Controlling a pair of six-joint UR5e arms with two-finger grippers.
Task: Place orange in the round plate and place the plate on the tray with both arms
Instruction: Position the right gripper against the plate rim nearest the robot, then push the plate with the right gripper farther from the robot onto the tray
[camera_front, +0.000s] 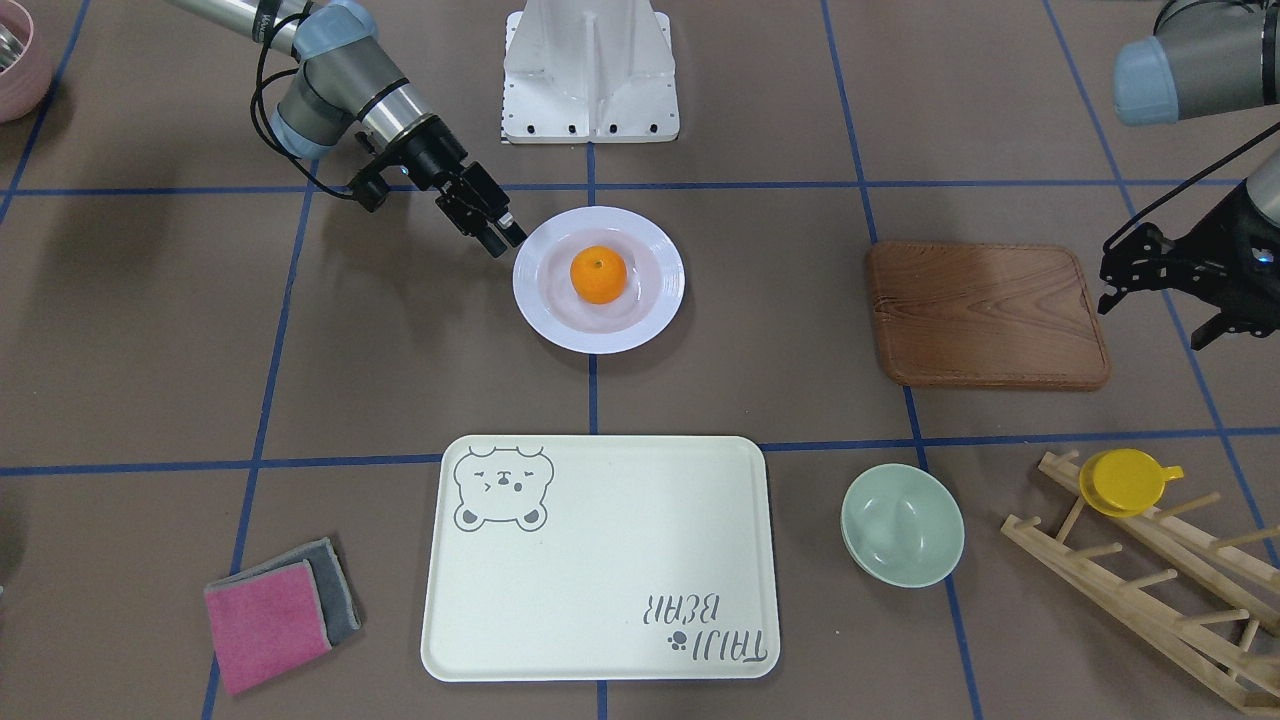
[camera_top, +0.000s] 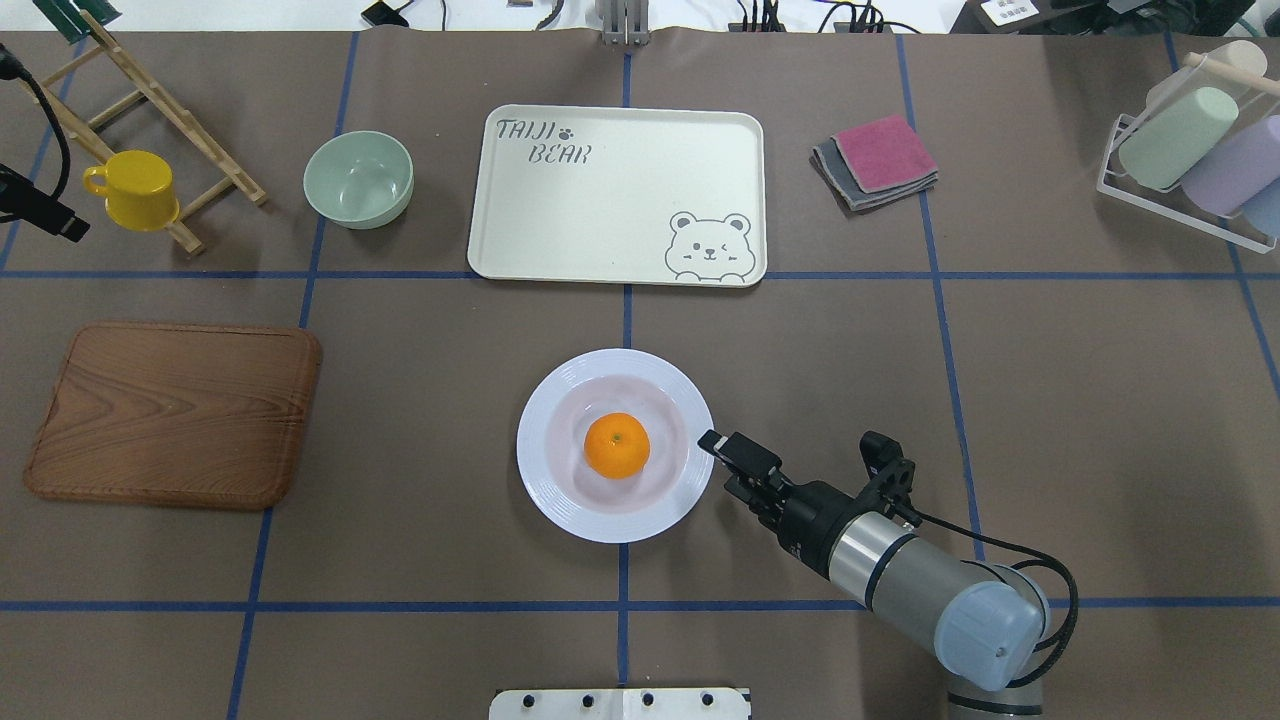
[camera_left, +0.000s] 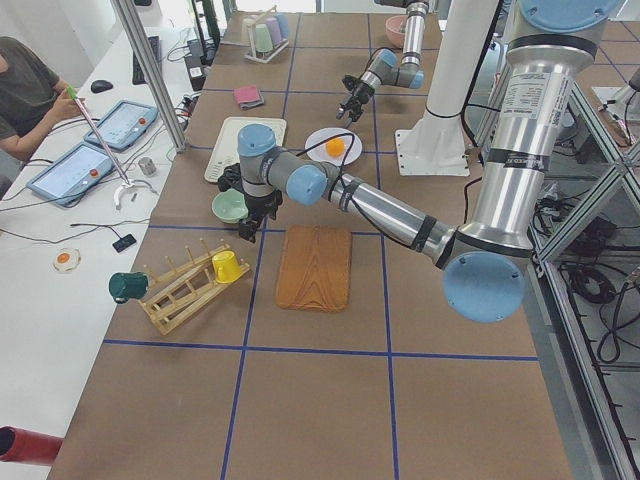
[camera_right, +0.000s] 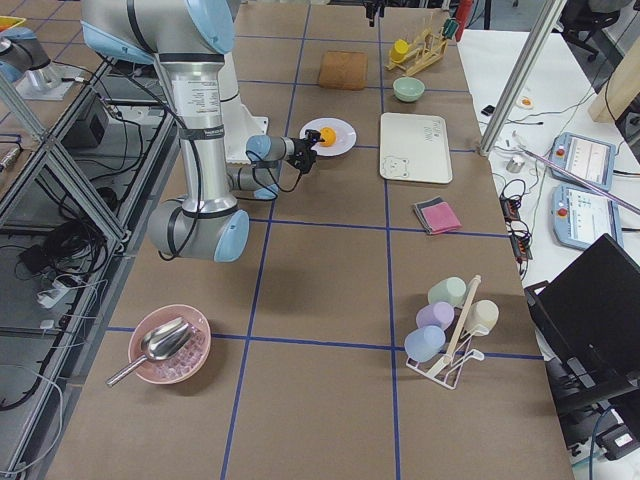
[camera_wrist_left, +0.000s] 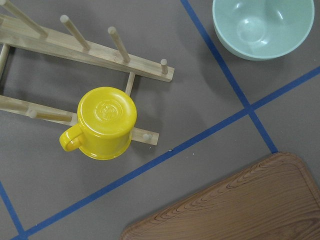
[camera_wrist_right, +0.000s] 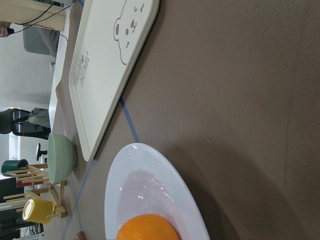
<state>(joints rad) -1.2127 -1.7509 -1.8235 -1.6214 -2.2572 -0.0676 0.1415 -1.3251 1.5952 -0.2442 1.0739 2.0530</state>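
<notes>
The orange (camera_front: 598, 275) sits in the middle of the white round plate (camera_front: 650, 320), which rests on the table between the robot base and the cream tray (camera_front: 600, 600). In the overhead view the orange (camera_top: 617, 445) fills the plate's centre and the tray (camera_top: 600, 210) lies beyond it with nothing on it. My right gripper (camera_front: 505, 238) hovers at the plate's rim (camera_top: 560, 500), fingers wide apart and holding nothing. My left gripper (camera_front: 1150, 322) hangs open far off, beside the wooden board. The right wrist view shows the plate rim (camera_wrist_right: 150, 165) close below.
A brown wooden board (camera_front: 985, 315) lies on the left arm's side. A pale green bowl (camera_front: 902, 525) stands beside the tray, and a yellow cup (camera_front: 1125, 482) sits on a wooden rack (camera_front: 1150, 590). Folded pink and grey cloths (camera_front: 270, 610) lie on the tray's other side.
</notes>
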